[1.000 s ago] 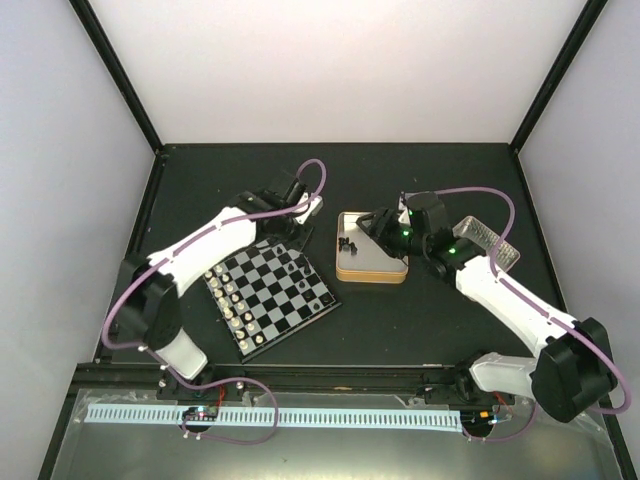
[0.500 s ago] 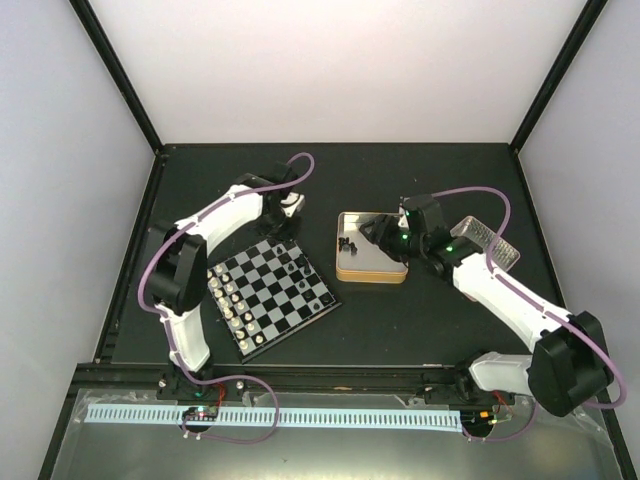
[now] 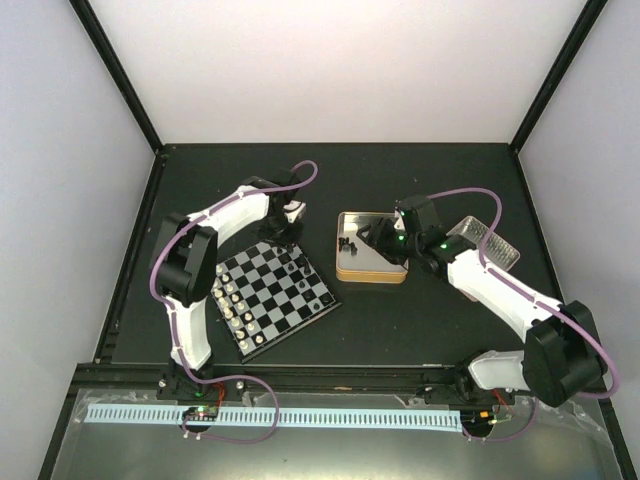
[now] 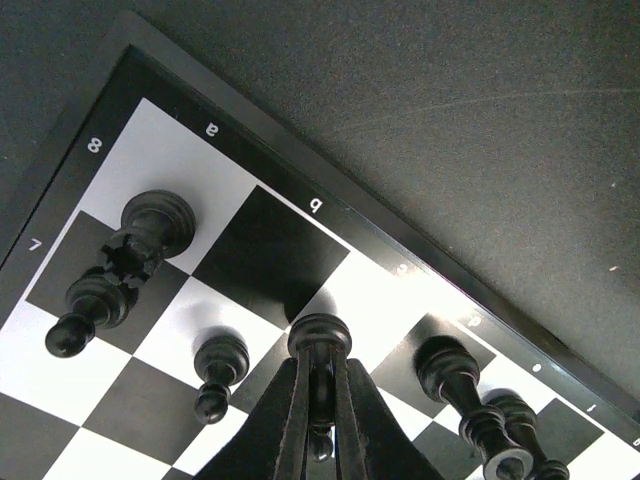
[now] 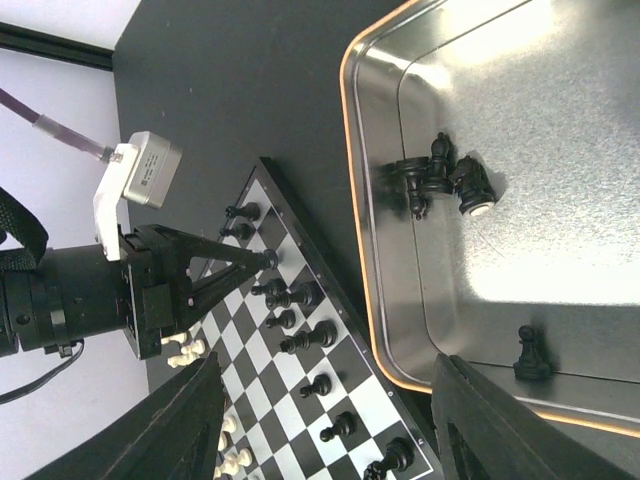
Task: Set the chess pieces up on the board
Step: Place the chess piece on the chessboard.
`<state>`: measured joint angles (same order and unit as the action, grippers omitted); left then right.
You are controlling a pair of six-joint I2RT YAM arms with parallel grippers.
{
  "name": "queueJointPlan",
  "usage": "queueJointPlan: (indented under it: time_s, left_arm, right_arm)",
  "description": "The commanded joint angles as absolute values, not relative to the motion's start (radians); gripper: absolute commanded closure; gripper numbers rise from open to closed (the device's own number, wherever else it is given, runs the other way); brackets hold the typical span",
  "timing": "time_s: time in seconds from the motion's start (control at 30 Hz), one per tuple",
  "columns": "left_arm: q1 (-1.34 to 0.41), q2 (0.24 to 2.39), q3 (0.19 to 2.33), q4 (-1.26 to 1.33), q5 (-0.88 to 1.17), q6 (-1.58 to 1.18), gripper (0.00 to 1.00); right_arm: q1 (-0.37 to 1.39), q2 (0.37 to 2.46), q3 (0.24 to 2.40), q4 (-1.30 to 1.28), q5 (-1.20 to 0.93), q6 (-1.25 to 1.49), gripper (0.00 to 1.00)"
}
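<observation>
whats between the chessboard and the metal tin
Nothing: only a narrow strip of bare black table separates the board from the tin, clearest in the right wrist view.

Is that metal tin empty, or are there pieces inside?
Not empty. The tin holds a small cluster of black pieces and one lone piece near its rim.

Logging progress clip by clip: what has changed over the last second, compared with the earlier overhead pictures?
The left gripper edged toward the far edge of the board as its elbow folded inward; it is shut on a black piece. The right gripper, open, crept slightly left over the tin. The board, the tin and the pieces standing on the board stayed where they were.
</observation>
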<state>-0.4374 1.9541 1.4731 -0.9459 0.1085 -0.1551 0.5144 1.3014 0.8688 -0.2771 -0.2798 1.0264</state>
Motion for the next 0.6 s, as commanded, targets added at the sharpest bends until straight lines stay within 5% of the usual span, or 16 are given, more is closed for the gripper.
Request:
queueJointPlan:
  time_s: [0.0, 0.57]
  left_arm:
    - [-0.427, 1.973, 1.516, -0.947, 0.119, -0.167, 0.96]
    - [-0.422, 2.043, 1.580, -0.988, 0.028, -0.170, 0.96]
  right_arm:
    - [0.509, 1.309, 0.877, -0.265, -0.297, 1.020, 0.43]
    - [0.509, 1.336, 0.879, -0.258, -0.314, 1.016, 0.43]
